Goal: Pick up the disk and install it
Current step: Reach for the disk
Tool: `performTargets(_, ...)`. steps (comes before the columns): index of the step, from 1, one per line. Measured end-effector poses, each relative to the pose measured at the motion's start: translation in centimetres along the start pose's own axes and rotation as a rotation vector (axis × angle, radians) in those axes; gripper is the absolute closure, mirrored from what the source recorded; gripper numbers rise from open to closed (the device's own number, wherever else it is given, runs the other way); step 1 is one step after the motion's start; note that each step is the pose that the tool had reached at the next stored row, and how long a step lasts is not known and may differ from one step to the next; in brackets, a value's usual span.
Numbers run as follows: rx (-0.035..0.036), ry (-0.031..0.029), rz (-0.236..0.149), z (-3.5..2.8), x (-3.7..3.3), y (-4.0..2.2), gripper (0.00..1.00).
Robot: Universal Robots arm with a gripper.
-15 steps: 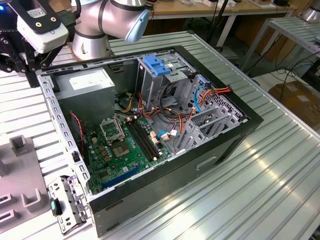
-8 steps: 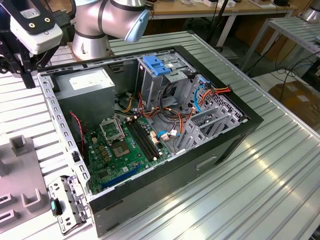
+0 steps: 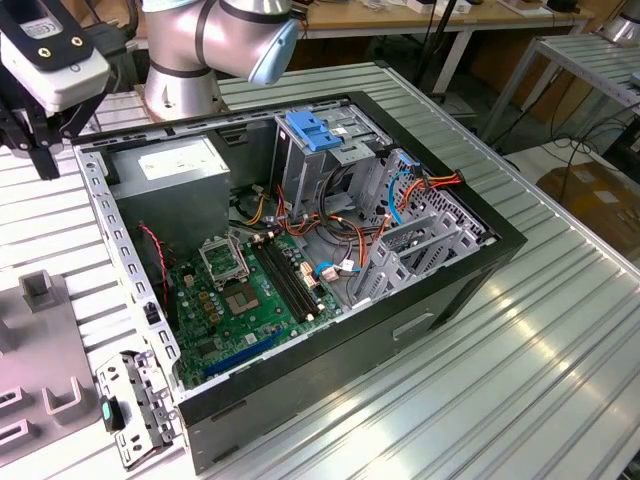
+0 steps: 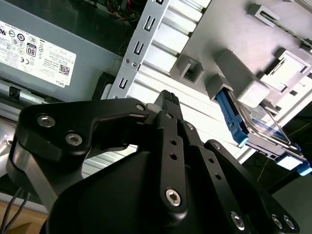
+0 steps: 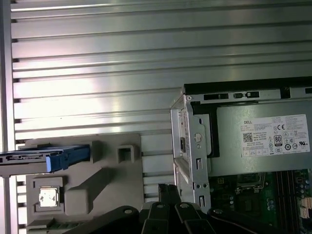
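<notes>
A ribbed metal tabletop carries an open computer case, whose grey power supply bears a white sticker of small print and codes. Beside the case lies a grey holder with the disk slotted into it, its blue bracket showing. The pincer, closed on nothing, hangs above the tabletop between case and holder, apart from the disk.

The arm is rounded silver-grey metal with a pale blue joint cap, a white wrist housing and a matte black gripper of linked bars fastened with silver hex screws.
</notes>
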State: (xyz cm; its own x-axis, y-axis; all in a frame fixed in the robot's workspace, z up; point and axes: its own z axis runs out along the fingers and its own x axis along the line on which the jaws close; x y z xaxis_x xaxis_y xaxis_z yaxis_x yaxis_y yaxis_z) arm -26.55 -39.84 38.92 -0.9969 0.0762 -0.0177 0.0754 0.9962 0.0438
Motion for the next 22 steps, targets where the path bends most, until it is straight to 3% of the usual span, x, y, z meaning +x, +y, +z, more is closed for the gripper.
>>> performTargets(15, 0.0, 0.0007, 0.0, 0.03, 1.9, -0.15, 0.89)
performTargets(22, 0.0002, 0.0022, 0.0, 0.06, 3.83, -0.01, 0.89)
